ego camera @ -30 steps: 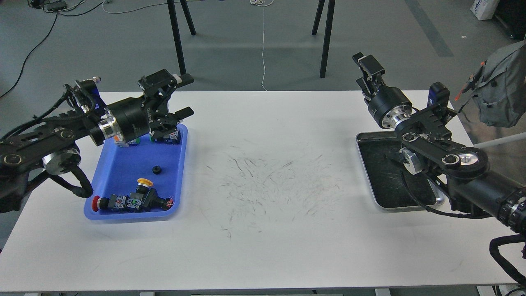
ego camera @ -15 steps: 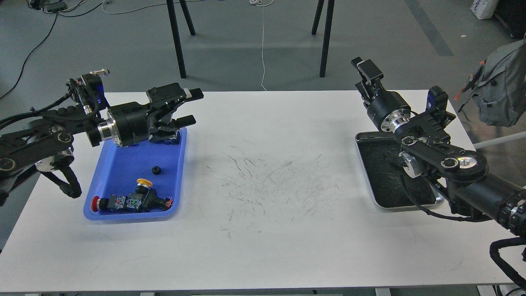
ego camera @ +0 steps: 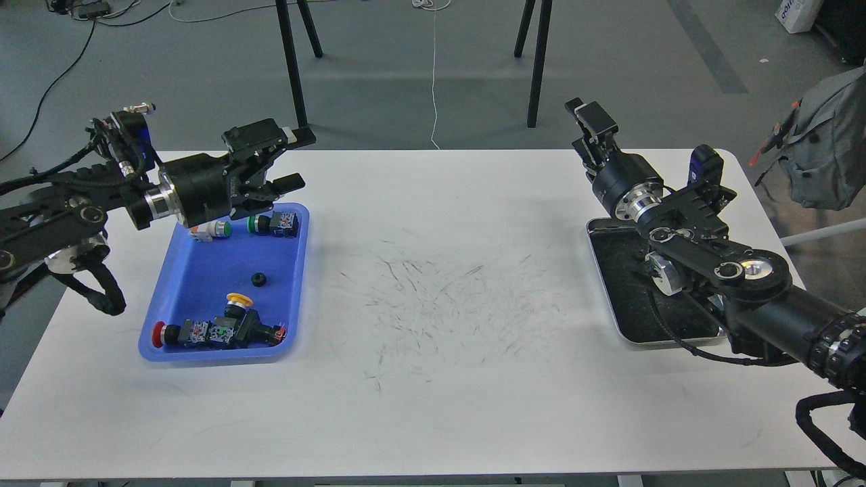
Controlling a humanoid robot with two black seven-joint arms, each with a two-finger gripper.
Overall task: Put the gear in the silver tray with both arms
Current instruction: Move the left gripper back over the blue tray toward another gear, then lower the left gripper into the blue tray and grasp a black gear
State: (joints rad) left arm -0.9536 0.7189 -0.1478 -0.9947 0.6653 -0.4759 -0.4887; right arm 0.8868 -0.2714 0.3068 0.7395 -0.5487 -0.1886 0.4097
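Note:
The gear (ego camera: 258, 279) is a small black toothed ring lying in the middle of the blue tray (ego camera: 196, 284). My left gripper (ego camera: 299, 158) hovers over the blue tray's far right corner, open and empty, well above and behind the gear. The silver tray (ego camera: 632, 308) lies at the table's right side, its dark scratched bottom bare where it shows. My right arm crosses over it. My right gripper (ego camera: 586, 116) points up and away beyond the tray's far edge; its fingers cannot be told apart.
The blue tray also holds push-button switches: a green one (ego camera: 218, 230) and a dark one (ego camera: 277, 223) at the back, a yellow-capped (ego camera: 238, 300) and a red-capped one (ego camera: 159, 334) at the front. Black stand legs (ego camera: 291, 61) rise behind the white table (ego camera: 433, 284).
My left gripper has shifted slightly left, uncovering the switches at the blue tray's back. My right gripper has shifted slightly left. The gear has not moved.

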